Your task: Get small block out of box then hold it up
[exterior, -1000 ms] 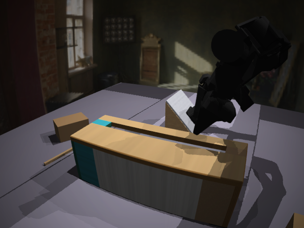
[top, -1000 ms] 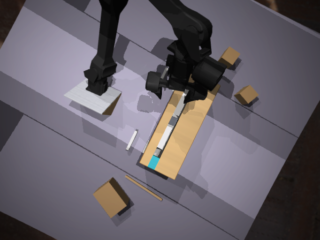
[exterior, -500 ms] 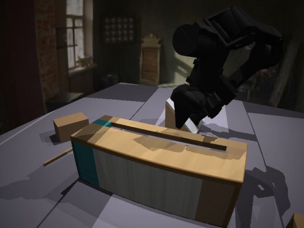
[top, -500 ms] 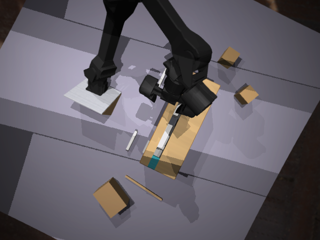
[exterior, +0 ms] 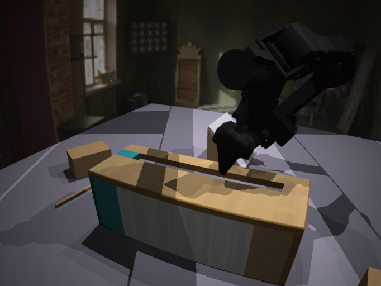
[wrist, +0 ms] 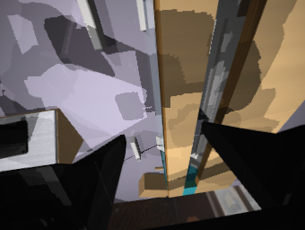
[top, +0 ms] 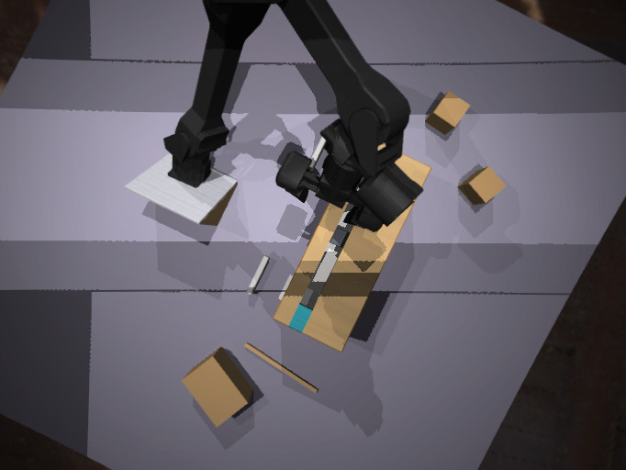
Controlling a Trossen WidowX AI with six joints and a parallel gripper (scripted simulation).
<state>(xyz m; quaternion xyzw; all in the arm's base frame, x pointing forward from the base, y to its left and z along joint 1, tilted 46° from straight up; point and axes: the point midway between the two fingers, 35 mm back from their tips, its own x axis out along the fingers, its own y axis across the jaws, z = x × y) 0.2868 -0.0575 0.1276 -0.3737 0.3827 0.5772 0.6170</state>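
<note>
The wooden box (top: 353, 303) (exterior: 246, 206) (wrist: 179, 67) lies on the table, with a long slot along its top and a teal end (top: 299, 318) (exterior: 107, 203) (wrist: 192, 180). Through the slot I see a small dark grey patch, probably the block (top: 340, 235), on the pale shelf just ahead of the fingers. My gripper (exterior: 224, 167) (wrist: 163, 132) is open and empty. It points down at the slot, nearer the end away from the teal. One fingertip sits at the slot and the other hangs outside the box's rear long side. In the top view the wrist hides the fingers.
Wooden cubes (top: 447, 112) (top: 481, 184) stand beyond the box's far end; a bigger one (top: 217, 386) (exterior: 88, 157) stands past the teal end, beside a thin stick (top: 280, 367) (exterior: 72, 196). A white bar (top: 258, 274) lies beside the box. The arm's base stands on a white-topped wedge (top: 166, 195) (exterior: 217, 125).
</note>
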